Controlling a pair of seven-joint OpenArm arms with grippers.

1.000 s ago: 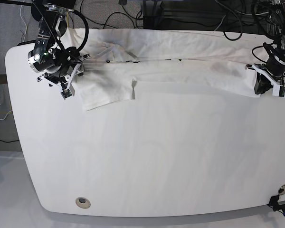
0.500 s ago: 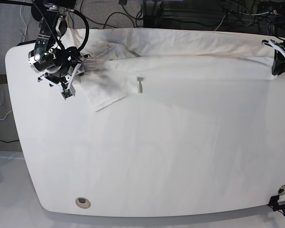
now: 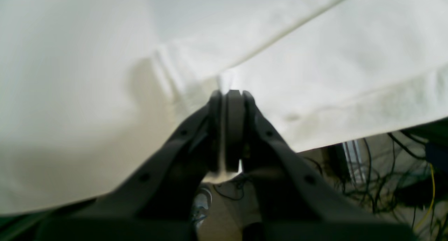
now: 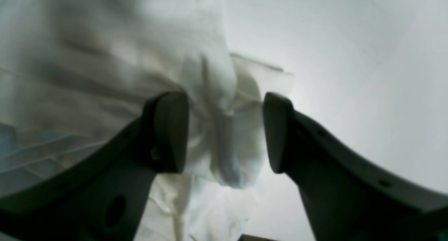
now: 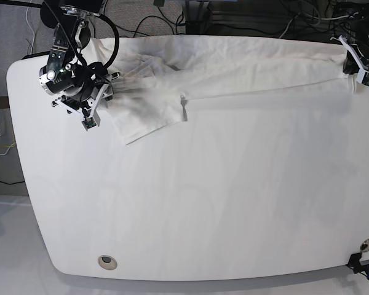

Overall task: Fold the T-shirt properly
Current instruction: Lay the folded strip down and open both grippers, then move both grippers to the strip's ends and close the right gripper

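Two grippers: left (image 3: 229, 129) clamped on T-shirt (image 5: 234, 67), right (image 4: 224, 132) wide around bunched cloth.

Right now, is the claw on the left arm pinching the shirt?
Yes: in the left wrist view the left claw is closed tight with a strip of the T-shirt squeezed between its tips.
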